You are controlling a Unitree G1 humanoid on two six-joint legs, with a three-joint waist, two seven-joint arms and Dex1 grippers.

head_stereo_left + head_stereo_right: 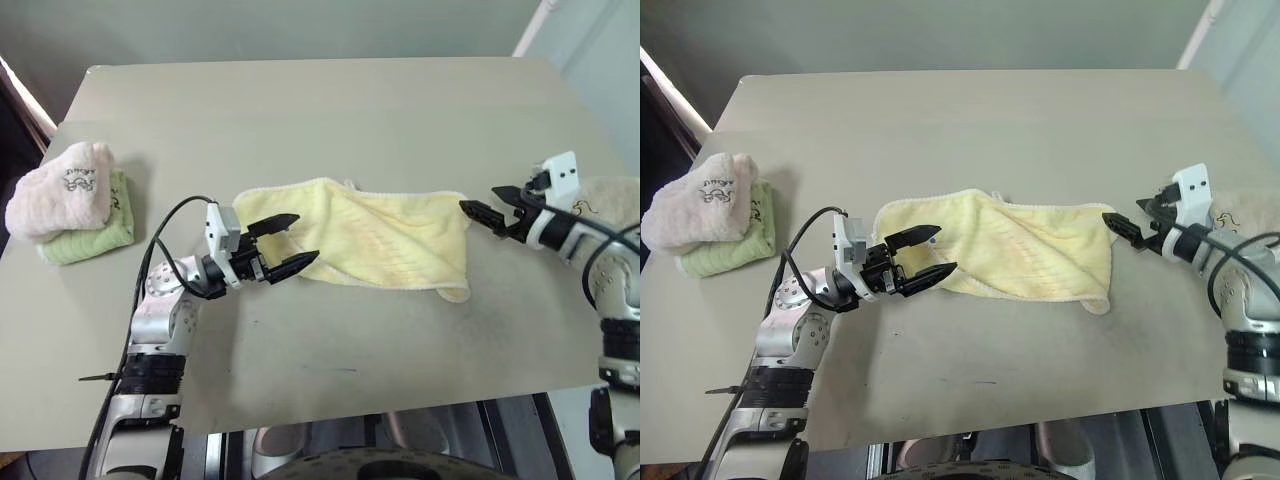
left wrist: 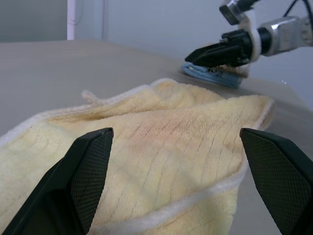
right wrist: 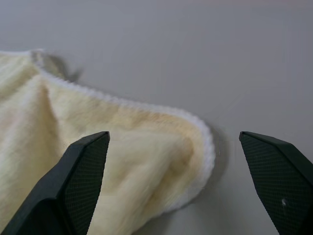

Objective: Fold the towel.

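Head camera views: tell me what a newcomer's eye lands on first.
The pale yellow towel lies rumpled mid-table. An open black claw faces it at each end: left claw, right claw. At the table's left edge, a pink folded towel sits on a green one.

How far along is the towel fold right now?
Done: the towel already lies doubled over, loosely and rumpled, on the table. In hand: nothing gripped; the left gripper and right gripper are open at opposite ends. Left: grasp the ends, fold again and square it.
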